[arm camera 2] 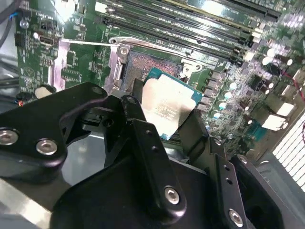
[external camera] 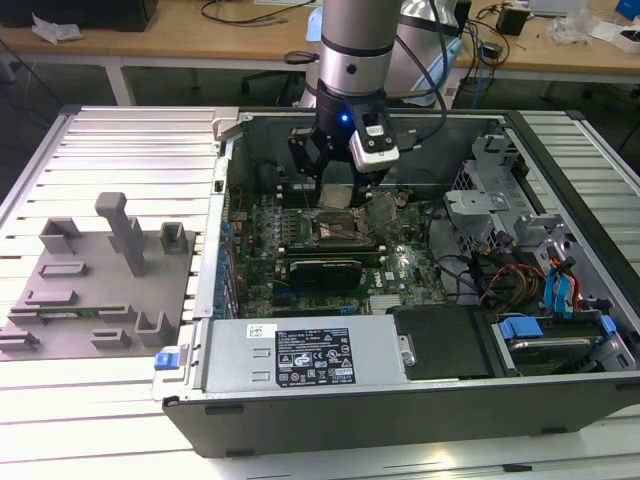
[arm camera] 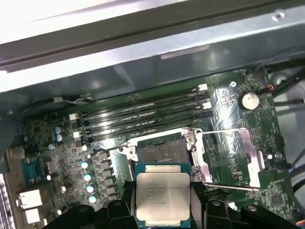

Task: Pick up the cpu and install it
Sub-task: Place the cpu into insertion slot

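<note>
Cpu [arm camera: 163, 193] sits clamped in pincer [arm camera: 163, 207] near socket [arm camera: 162, 151].

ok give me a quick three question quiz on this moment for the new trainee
1. True or false: the cpu is already seated in the socket.
2. What is the gripper clamped on? A) a screwdriver B) the cpu C) a fan
3. Fill in: the grey fixture blocks sit on the exterior view's ___ of the computer case.

Key: 1 false, it is held clear of the open, empty socket; 2 B; 3 left.
</note>
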You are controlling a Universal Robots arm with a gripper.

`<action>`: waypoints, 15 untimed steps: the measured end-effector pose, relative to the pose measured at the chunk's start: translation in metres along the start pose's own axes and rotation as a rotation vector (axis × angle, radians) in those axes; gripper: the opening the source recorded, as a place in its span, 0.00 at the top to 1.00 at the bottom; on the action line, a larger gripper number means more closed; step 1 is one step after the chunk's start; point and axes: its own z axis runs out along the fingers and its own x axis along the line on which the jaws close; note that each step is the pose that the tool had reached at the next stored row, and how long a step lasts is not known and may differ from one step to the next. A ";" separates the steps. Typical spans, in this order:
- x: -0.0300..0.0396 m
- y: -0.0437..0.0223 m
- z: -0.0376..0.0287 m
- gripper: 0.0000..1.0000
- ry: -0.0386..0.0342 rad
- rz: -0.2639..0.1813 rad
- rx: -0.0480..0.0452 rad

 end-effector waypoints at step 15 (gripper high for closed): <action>0.0000 0.0000 0.0006 0.45 0.0002 0.271 -0.0030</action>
